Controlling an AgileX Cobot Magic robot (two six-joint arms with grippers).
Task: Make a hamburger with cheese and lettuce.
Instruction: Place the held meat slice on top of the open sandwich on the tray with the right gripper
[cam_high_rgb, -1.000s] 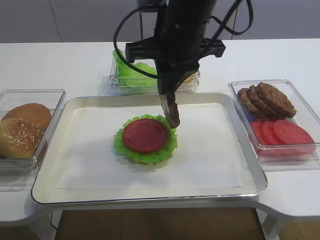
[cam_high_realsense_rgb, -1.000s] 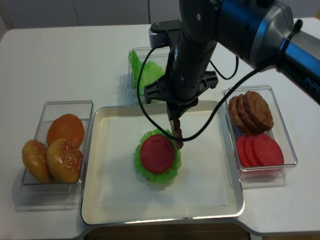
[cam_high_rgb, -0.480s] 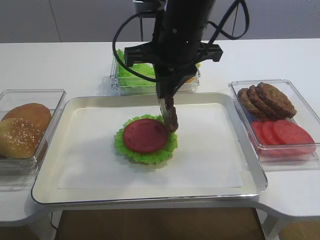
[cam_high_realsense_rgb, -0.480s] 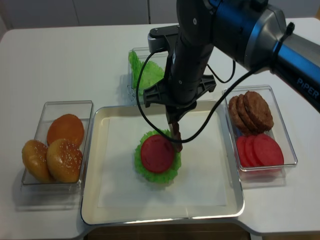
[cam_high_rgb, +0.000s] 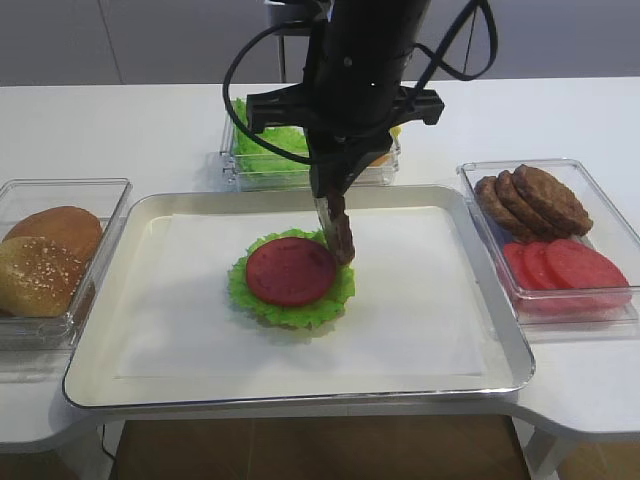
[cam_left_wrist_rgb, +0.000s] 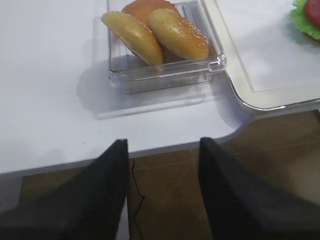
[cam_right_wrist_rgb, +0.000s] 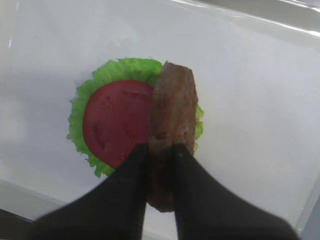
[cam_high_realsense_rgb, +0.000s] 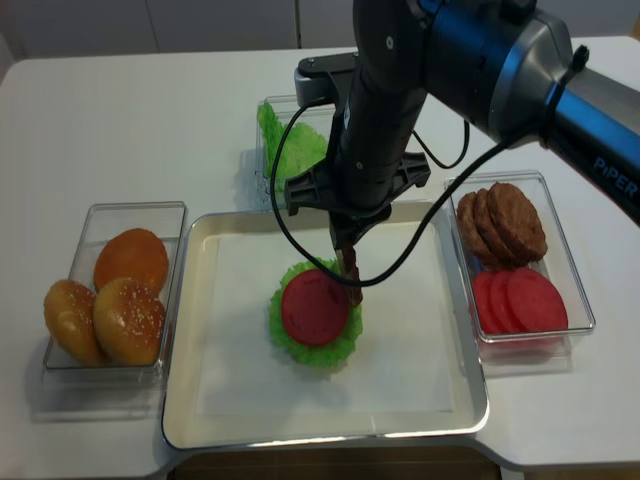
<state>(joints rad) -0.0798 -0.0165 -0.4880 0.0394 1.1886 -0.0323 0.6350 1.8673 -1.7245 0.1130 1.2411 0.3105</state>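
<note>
Exterior high: the right gripper (cam_high_rgb: 338, 222) hangs over the tray (cam_high_rgb: 480, 300), clamped on a brown patty (cam_high_rgb: 341, 236) held on edge. Over the last second the patty has come down slightly at the back right of the hamburger (cam_high_rgb: 291, 278), its lower edge now over the right edge of the tomato disc (cam_high_rgb: 290, 270). Behind the hamburger, a clear box holds the lettuce (cam_high_rgb: 262, 140), with what may be a sliver of cheese showing past the arm. To the hamburger's right sit spare patties (cam_high_rgb: 530, 198) over tomato slices (cam_high_rgb: 560, 265); to its left, the buns (cam_high_rgb: 45, 258).

Right wrist: the 2 dark fingers (cam_right_wrist_rgb: 127, 200) pinch the patty's near end, and the patty stands vertical over the right edge of the tomato disc, not yet centred. Whether it touches the disc I cannot tell.

Left wrist: the left gripper (cam_left_wrist_rgb: 162, 190) idles half open and empty, off the tray's left corner, just in front of the bun box (cam_left_wrist_rgb: 165, 75).

Exterior high (realsense): the patty hangs at the stack's back right rim, and the arm has crept down compared with 1 second ago.

My reading: the patty layer is about to go on. It likely needs carrying further over the disc and laying flat before release. No cheese is visible on the stack, so that step seems outstanding.
</note>
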